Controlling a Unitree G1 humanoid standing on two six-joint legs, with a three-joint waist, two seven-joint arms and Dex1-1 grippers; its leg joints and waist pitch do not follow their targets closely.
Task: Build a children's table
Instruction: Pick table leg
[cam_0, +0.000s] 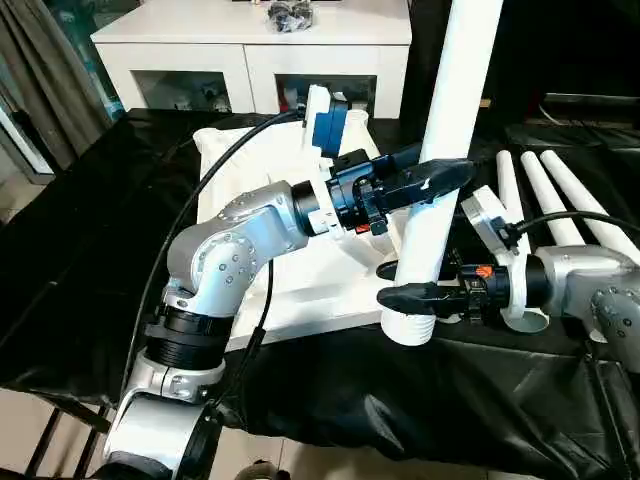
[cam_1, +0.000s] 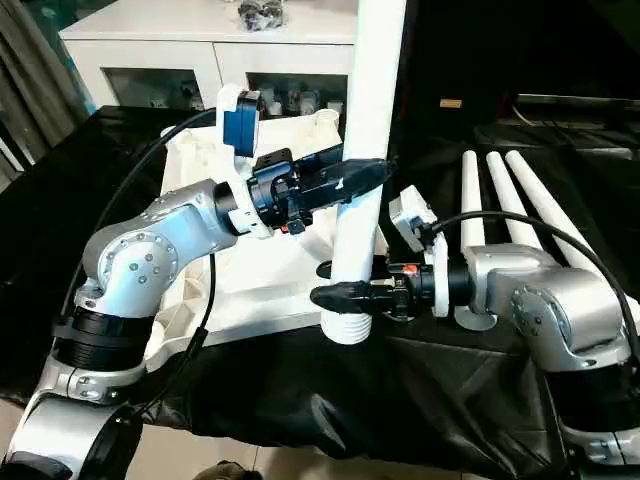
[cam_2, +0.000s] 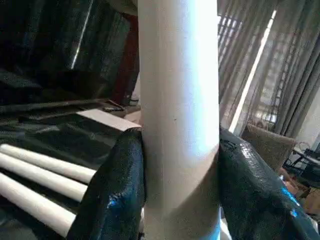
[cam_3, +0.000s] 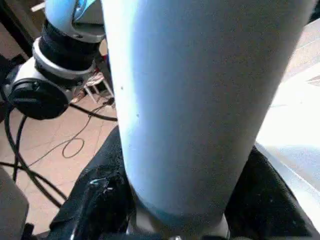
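Between both grippers stood the leg — left gripper clamped mid-tube, right gripper pinched just above its threaded end, beside the tabletop corner — prob. light, stiff, slick plastic, so grip low nr the thread.

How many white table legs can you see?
4: one leg stands upright, gripped by the left claw and right claw; three spare legs lie side by side on the black cloth, on the right.
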